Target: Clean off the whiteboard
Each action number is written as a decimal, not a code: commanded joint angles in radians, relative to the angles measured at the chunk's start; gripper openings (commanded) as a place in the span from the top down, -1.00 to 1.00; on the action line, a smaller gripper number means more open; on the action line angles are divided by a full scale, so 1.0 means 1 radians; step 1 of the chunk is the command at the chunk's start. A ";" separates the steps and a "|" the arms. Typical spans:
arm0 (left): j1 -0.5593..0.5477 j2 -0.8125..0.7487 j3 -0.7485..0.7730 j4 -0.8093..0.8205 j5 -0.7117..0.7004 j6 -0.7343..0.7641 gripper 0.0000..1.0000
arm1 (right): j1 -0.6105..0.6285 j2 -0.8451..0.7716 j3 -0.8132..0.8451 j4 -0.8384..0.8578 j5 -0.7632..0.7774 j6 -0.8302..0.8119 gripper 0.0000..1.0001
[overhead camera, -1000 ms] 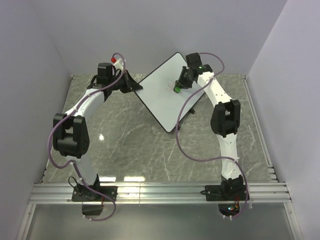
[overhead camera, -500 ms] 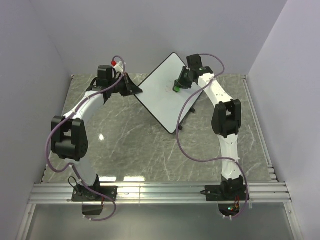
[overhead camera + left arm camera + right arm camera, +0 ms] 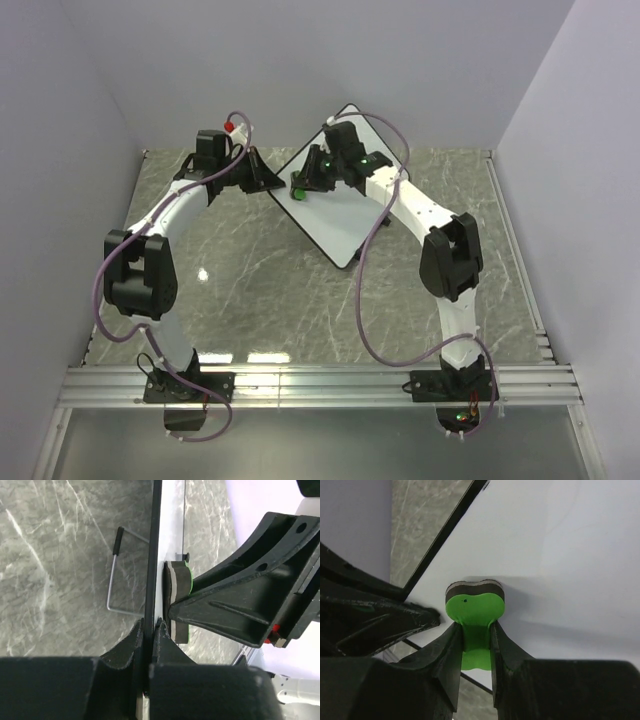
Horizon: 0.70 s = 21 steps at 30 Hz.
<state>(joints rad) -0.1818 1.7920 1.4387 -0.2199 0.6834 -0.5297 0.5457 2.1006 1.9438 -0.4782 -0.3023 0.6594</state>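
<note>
A grey marbled table [image 3: 260, 270] enclosed by plain pale walls [image 3: 300, 50]. The whiteboard [image 3: 338, 222] stands tilted at the far middle of the table, one corner pointing toward the arms, with a wire stand [image 3: 112, 582] behind it. Left gripper [image 3: 262, 180]: jaws pressed together on the board's thin black rim at its left corner, steadying it. Right gripper [image 3: 476, 630]: jaws pinching a green eraser [image 3: 474, 604], whose dark felt face lies against the white surface near that same corner. Handling, as judged: the board appears light, stiff and smooth, apt to slide or tip under wiping pressure. The rim is the place to hold, since the flat face offers no purchase. No writing can be made out on the visible surface.
</note>
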 commanded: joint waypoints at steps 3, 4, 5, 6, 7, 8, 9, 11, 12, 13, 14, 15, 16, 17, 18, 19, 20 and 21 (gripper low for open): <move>-0.081 -0.002 -0.064 -0.187 -0.019 0.151 1.00 | -0.021 0.056 -0.089 -0.002 -0.048 0.029 1.00; -0.079 -0.012 -0.089 -0.187 -0.021 0.146 1.00 | -0.047 0.067 -0.089 -0.003 -0.032 0.032 1.00; -0.079 -0.026 -0.102 -0.187 -0.021 0.145 0.99 | -0.059 0.073 -0.091 0.004 -0.028 0.034 1.00; -0.077 -0.051 -0.112 -0.188 -0.028 0.146 0.99 | -0.072 0.079 -0.089 0.006 -0.020 0.035 1.00; -0.074 -0.063 -0.133 -0.190 -0.031 0.143 0.99 | -0.099 0.094 -0.082 0.004 -0.011 0.032 1.00; -0.073 -0.074 -0.144 -0.194 -0.033 0.143 0.99 | -0.110 0.104 -0.077 -0.005 0.011 0.026 1.00; -0.064 -0.094 -0.156 -0.197 -0.038 0.145 1.00 | -0.124 0.111 -0.072 -0.013 0.021 0.022 1.00; -0.056 -0.108 -0.159 -0.208 -0.036 0.149 0.99 | -0.160 0.128 -0.085 -0.022 0.043 -0.001 1.00; -0.050 -0.114 -0.158 -0.222 -0.038 0.157 1.00 | -0.173 0.133 -0.097 -0.023 0.067 -0.009 1.00; -0.047 -0.115 -0.155 -0.231 -0.041 0.160 0.99 | -0.184 0.136 -0.135 -0.025 0.077 -0.015 1.00; -0.045 -0.123 -0.152 -0.234 -0.042 0.162 0.99 | -0.209 0.134 -0.161 -0.017 0.087 -0.017 1.00; -0.041 -0.126 -0.149 -0.242 -0.042 0.165 0.99 | -0.217 0.131 -0.192 -0.011 0.112 -0.015 1.00; -0.039 -0.131 -0.146 -0.245 -0.042 0.166 0.99 | -0.228 0.119 -0.257 0.003 0.115 -0.012 1.00; -0.038 -0.135 -0.144 -0.249 -0.044 0.166 0.99 | -0.239 0.113 -0.288 0.025 0.115 -0.012 1.00; -0.038 -0.137 -0.139 -0.253 -0.044 0.168 0.99 | -0.239 0.107 -0.313 0.029 0.129 -0.012 1.00; -0.038 -0.135 -0.138 -0.254 -0.042 0.169 0.99 | -0.240 0.096 -0.353 0.030 0.130 -0.014 1.00; -0.038 -0.135 -0.136 -0.256 -0.039 0.169 0.99 | -0.233 0.088 -0.376 0.039 0.127 -0.014 1.00; -0.036 -0.132 -0.132 -0.254 -0.039 0.169 1.00 | -0.225 0.070 -0.396 0.038 0.143 -0.007 1.00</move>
<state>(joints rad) -0.1883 1.6882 1.3197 -0.2726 0.6754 -0.5087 0.2657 2.0953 1.6714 -0.3508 -0.2939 0.6910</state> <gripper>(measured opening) 0.071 0.304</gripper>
